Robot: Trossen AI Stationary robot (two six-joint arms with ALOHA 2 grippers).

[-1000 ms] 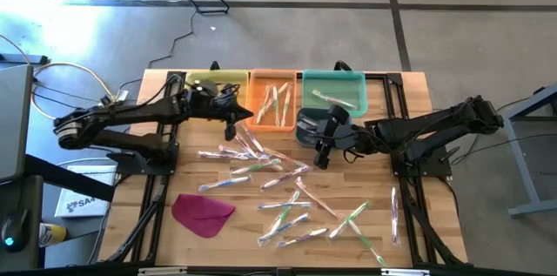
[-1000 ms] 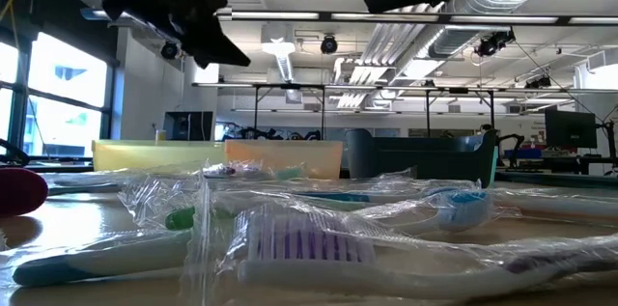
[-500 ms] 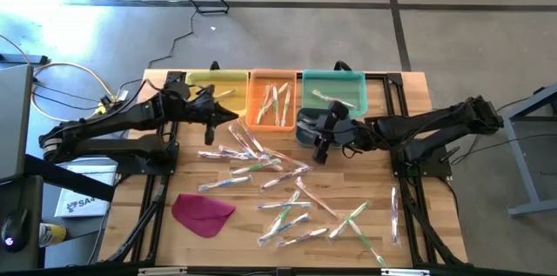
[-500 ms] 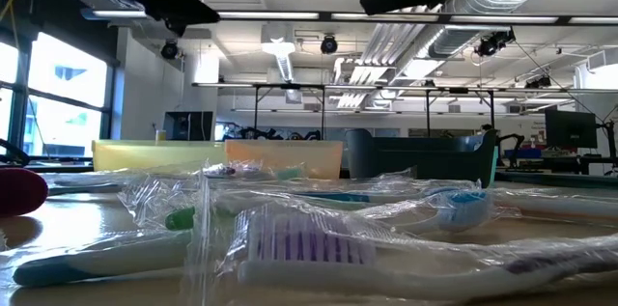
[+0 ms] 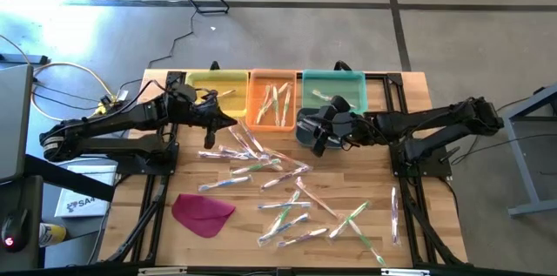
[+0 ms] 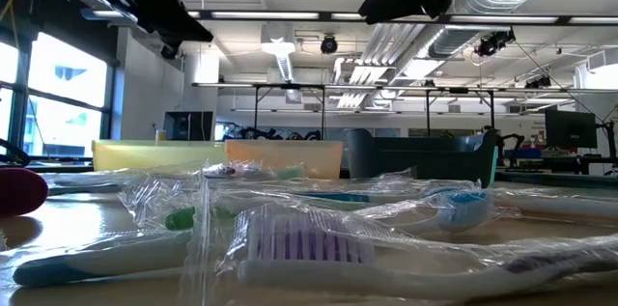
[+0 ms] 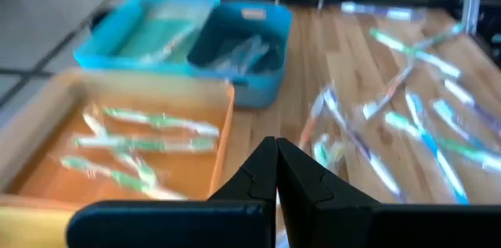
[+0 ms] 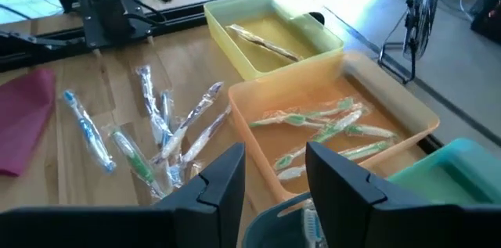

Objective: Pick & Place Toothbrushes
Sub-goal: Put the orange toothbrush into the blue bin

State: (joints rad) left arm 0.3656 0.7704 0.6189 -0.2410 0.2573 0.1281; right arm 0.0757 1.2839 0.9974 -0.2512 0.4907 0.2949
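Several wrapped toothbrushes (image 5: 278, 180) lie scattered flat on the wooden table (image 5: 383, 250), and more show close up in the low view (image 6: 299, 243). Others lie in the orange bin (image 5: 273, 102), the yellow bin (image 5: 216, 84), the teal bin (image 5: 333, 89) and a dark blue bin (image 7: 235, 44). My left gripper (image 5: 230, 123) (image 7: 275, 170) hovers shut near the orange bin's near left corner, holding nothing. My right gripper (image 5: 318, 143) (image 8: 274, 177) hangs over the dark blue bin's near edge, its fingers apart with nothing between them.
A flat magenta cloth piece (image 5: 203, 212) lies at the near left. One toothbrush (image 5: 394, 211) lies apart by the right edge. The yellow, orange and teal bins stand in a row along the far edge, the dark blue bin in front of the teal one. Black frame rails run down both table sides.
My left gripper has drawn back from the orange bin toward the table's left edge and risen, staying shut. My right gripper has shifted a little toward the far edge, over the dark blue bin, and rolled slightly. The toothbrushes on the table lie as before.
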